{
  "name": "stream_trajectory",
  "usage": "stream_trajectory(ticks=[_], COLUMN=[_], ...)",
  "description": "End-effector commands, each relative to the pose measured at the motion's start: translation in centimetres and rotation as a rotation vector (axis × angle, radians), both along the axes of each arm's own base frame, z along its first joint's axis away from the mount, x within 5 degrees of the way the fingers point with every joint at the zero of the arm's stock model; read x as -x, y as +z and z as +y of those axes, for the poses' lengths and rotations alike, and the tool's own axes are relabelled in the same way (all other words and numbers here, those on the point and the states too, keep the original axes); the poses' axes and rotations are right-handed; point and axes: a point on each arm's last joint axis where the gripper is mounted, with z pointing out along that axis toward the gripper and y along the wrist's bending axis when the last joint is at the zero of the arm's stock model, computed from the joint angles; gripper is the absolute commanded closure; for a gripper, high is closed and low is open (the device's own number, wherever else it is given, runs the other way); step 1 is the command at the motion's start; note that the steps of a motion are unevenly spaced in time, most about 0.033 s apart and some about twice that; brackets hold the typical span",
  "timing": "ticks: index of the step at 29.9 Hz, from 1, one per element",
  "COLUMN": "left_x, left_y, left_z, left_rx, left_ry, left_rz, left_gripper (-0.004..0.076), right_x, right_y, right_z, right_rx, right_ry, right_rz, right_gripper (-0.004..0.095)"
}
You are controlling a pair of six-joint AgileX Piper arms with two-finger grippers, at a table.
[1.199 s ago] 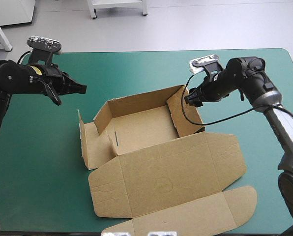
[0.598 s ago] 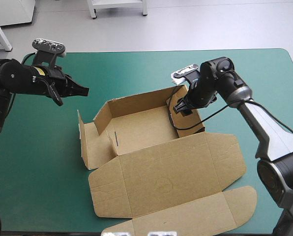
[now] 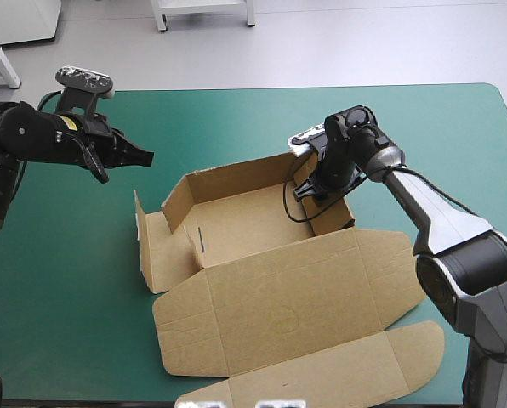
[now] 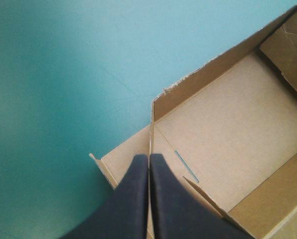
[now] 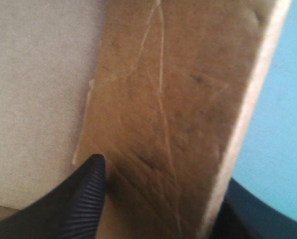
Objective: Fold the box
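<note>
While the right gripper [image 3: 310, 189] straddles the right-end wall [image 5: 178, 99] of the box [image 3: 270, 297], fingers [image 5: 83, 194] apart, one each side | left gripper [image 4: 149, 158]: fingers pressed together, holding nothing, near the box's left end

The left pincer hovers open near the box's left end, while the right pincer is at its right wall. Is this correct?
No: the left pincer is shut, fingers meeting, in the left wrist view. The right pincer is at the box's right wall.

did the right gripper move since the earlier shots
Yes. The right gripper came inward and down, from above the box's right wall, to astride that wall. The box itself has stayed put.
</note>
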Motion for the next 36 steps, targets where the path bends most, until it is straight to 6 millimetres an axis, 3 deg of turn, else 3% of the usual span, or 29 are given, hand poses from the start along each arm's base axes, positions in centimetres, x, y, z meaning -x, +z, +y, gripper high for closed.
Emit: stream_trajectory(ticks=[1, 3, 7, 12, 19, 23, 28, 33, 36], left_x=[1.1, 1.1, 1.0, 0.8, -1.3, -3.2, -5.8, -7.7, -8.8], left_y=[1.7, 1.7, 1.7, 1.5, 0.3, -1.0, -2.4, -4.3, -5.6], left_z=[0.0, 0.0, 0.1, 0.1, 0.4, 1.9, 4.8, 8.0, 8.6], left_rx=[0.03, 0.03, 0.03, 0.018, 0.017, 0.083, 0.269, 0.347, 0.421], left_ry=[-0.005, -0.004, -0.001, -0.002, 0.014, 0.033, 0.038, 0.074, 0.044], left_rz=[-0.071, -0.071, -0.07, -0.066, -0.045, -0.003, 0.03, 0.059, 0.095], left_gripper=[0.0727, 0.0727, 0.0727, 0.0727, 0.0727, 0.0727, 0.0727, 0.0727, 0.0727], right_x=[0.7, 0.6, 0.5, 0.1, 0.2, 1.6, 3.7, 5.7, 6.6], right_y=[3.0, 3.0, 3.0, 4.3, 8.9, 11.7, 14.6, 17.3, 18.9], right_z=[-0.5, -0.6, -0.8, -2.8, -9.3, -12.8, -15.1, -15.4, -15.1], right_rx=[-0.02, -0.006, 0.016, 0.003, -0.127, -0.202, -0.239, -0.277, -0.318], right_ry=[-0.006, -0.008, -0.011, -0.058, -0.219, -0.288, -0.331, -0.326, -0.296], right_rz=[-0.069, -0.075, -0.085, -0.118, -0.199, -0.259, -0.339, -0.413, -0.461], right_gripper=[0.0712, 0.0924, 0.0912, 0.0912, 0.0912, 0.0912, 0.0912, 0.0912, 0.0912])
